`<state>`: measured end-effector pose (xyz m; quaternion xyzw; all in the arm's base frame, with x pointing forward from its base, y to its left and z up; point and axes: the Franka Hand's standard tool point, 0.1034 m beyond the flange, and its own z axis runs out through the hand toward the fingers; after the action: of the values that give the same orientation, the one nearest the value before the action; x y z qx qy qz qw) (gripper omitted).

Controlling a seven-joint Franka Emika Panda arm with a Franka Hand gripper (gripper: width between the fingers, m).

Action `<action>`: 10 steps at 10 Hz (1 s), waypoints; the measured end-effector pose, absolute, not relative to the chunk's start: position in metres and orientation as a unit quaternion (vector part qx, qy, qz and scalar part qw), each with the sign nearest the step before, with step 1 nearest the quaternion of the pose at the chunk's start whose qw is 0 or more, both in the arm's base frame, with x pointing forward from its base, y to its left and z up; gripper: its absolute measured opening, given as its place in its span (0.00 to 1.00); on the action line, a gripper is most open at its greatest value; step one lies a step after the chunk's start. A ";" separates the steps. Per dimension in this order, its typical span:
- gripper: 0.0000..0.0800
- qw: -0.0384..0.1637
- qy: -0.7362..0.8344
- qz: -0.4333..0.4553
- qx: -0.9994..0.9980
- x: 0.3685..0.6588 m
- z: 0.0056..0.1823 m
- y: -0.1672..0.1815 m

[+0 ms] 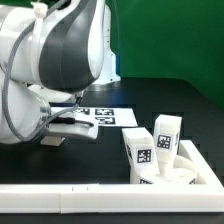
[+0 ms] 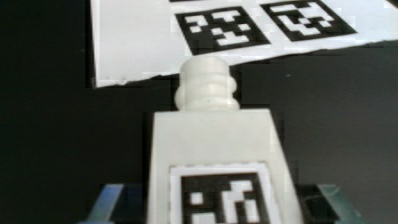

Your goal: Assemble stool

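Observation:
My gripper (image 2: pixel 217 206) is shut on a white stool leg (image 2: pixel 214 150). The leg's tag faces the wrist camera and its ridged peg end (image 2: pixel 206 84) points toward the marker board (image 2: pixel 267 40). The bluish fingers (image 2: pixel 118 200) press on both sides of the leg. In the exterior view my gripper (image 1: pixel 62 126) is low over the black table at the exterior view's left, next to the marker board (image 1: pixel 108 116). The round white seat (image 1: pixel 188 172) lies at the exterior view's right with two tagged legs (image 1: pixel 140 152) (image 1: pixel 167 133) standing upright on it.
A long white border rail (image 1: pixel 90 192) runs along the table's near edge. The arm's large white and grey body (image 1: pixel 60 50) fills the exterior view's upper left. A green wall stands behind the table.

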<state>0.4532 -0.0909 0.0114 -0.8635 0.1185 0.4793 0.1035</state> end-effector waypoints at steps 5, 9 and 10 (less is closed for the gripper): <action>0.41 0.101 0.092 0.333 -0.933 0.505 0.101 -0.068; 0.41 0.081 0.059 0.162 -0.982 0.560 0.149 -0.011; 0.41 0.079 0.042 0.121 -0.989 0.576 0.163 0.006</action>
<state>0.5765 0.0057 0.1634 -0.9885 0.0424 0.1212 0.0793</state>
